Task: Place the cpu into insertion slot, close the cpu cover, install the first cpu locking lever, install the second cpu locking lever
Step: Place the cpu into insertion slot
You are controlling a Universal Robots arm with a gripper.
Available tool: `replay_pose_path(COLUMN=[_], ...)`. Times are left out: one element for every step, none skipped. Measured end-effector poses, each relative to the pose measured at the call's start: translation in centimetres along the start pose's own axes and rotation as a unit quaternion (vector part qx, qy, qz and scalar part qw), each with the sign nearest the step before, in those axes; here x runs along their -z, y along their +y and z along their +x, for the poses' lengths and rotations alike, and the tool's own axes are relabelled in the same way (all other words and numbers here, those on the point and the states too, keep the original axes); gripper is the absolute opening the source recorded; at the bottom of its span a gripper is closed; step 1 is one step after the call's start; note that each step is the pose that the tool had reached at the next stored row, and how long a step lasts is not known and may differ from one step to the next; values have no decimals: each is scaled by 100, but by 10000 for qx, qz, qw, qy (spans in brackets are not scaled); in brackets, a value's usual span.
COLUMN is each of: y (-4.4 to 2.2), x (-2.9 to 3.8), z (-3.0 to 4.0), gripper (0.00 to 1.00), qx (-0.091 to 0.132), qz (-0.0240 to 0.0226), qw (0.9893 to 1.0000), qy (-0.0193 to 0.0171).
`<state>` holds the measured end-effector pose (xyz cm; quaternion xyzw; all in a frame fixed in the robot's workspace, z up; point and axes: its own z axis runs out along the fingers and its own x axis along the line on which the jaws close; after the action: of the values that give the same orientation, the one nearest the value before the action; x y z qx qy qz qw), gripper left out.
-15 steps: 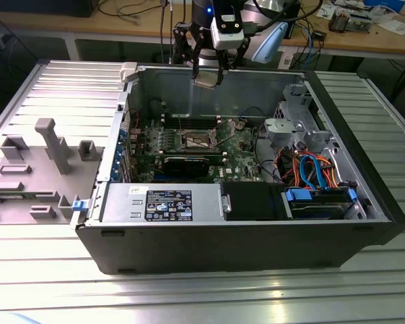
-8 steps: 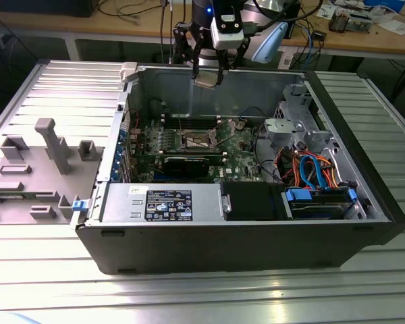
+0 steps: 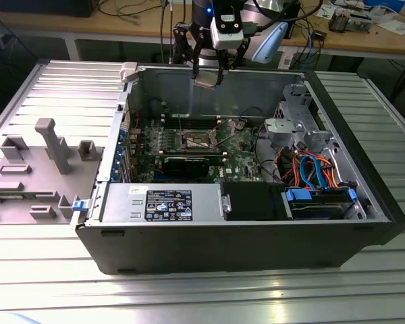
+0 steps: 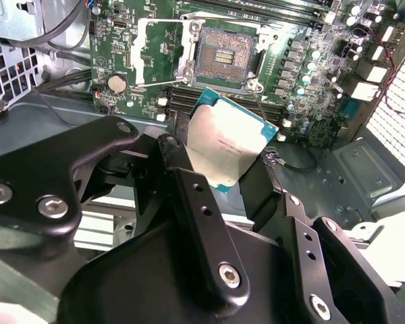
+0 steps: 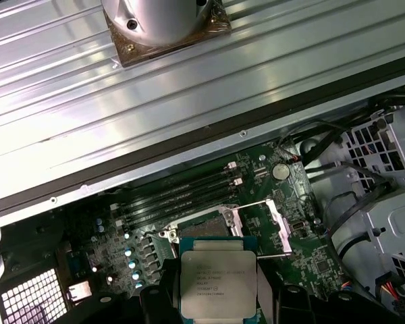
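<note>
The jaws grip the cpu (image 4: 226,145) by opposite edges, well above the insertion slot (image 4: 223,61). The cpu cover (image 4: 158,50) stands open beside the slot. Judged best: keep the chip level and square to the slot's rim. There is open room above the slot, with the case wall (image 3: 256,88) behind it.

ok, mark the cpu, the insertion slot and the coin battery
cpu (image 4: 226,145), second wrist view, middle of its metal top.
insertion slot (image 4: 224,57), second wrist view, dark contact field at its centre.
coin battery (image 4: 117,83), second wrist view, middle of its round face.
</note>
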<state>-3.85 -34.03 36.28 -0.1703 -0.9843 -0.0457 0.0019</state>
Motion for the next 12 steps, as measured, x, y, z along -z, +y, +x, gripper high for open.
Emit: replay_pose_path(y=[0, 0, 0, 0, 0, 0, 0, 0, 0, 0, 0, 0], x=[0, 0, 0, 0, 0, 0, 0, 0, 0, 0, 0, 0], z=[0, 0, 0, 0, 0, 0, 0, 0, 0, 0, 0, 0], gripper=[54, 54, 54, 54, 54, 54, 54, 54, 54, 54, 54, 54], qx=[-3, -4, -7, -8, -9, -12, -14, -21, -30, -33, -35, -37], qz=[0, 0, 0, 0, 0, 0, -1, 0, -1, -1, -1, -1], qw=[10000, 10000, 10000, 10000, 10000, 10000, 10000, 10000, 10000, 10000, 10000, 10000], qy=[0, 0, 0, -1, -1, -1, -1, -2, -2, -3, -3, -3])
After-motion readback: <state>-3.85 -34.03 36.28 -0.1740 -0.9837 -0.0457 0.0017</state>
